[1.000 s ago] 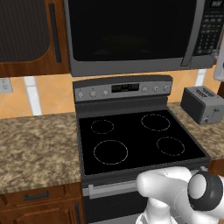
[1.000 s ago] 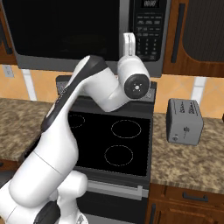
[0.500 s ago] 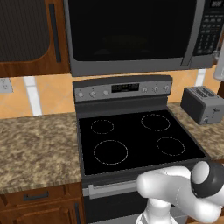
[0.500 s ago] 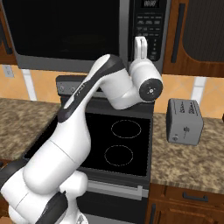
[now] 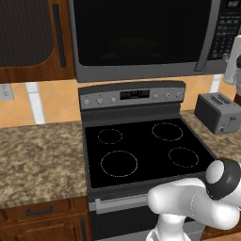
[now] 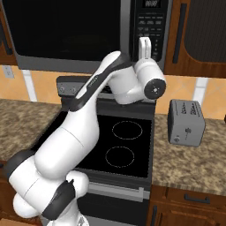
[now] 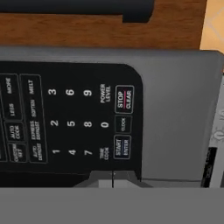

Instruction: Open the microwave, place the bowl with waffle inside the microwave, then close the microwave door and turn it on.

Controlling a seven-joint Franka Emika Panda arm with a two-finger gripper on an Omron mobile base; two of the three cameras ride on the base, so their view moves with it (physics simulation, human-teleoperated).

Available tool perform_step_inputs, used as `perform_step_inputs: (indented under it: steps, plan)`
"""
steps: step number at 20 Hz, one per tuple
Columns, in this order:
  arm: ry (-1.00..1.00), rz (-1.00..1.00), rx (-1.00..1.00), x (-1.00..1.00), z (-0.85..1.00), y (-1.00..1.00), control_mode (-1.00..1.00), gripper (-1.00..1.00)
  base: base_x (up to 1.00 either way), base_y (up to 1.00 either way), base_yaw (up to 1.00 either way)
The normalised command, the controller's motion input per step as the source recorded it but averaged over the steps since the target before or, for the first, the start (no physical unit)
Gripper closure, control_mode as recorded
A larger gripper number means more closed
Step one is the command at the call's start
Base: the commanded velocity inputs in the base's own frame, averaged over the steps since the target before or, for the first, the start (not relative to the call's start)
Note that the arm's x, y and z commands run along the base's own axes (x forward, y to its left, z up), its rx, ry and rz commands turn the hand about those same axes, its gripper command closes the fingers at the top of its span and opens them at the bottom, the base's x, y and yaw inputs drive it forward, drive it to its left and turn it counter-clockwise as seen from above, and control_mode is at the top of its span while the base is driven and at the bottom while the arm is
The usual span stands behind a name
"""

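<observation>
Two pressed-together fingertips of the gripper point at the microwave button panel, just below the START key. Microwave door closed, above the stove. Toaster stands on the worktop just beside the stove's right edge.

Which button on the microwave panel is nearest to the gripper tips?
The START/ENTER button, lowest in its column and just above the shut gripper; CLOCK and STOP/CLEAR lie farther up.
</observation>
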Motion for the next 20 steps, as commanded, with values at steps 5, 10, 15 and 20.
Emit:
perform_step_inputs:
  steps: [5, 10, 15, 20]
  plan:
    - [0.0, 0.0, 0.0, 0.53, -0.08, -0.01, -1.0, 1.0, 0.0, 0.0, 0.0]
    - [0.0, 0.0, 0.0, 0.6, -0.2, -0.03, -1.0, 1.0, 0.0, 0.0, 0.0]
    - [0.0, 0.0, 0.0, 0.72, -0.29, -0.13, -1.0, 1.0, 0.0, 0.0, 0.0]
    - [-0.1, 0.0, 0.0, -0.12, -0.13, -0.03, -1.0, 1.0, 0.0, 0.0, 0.0]
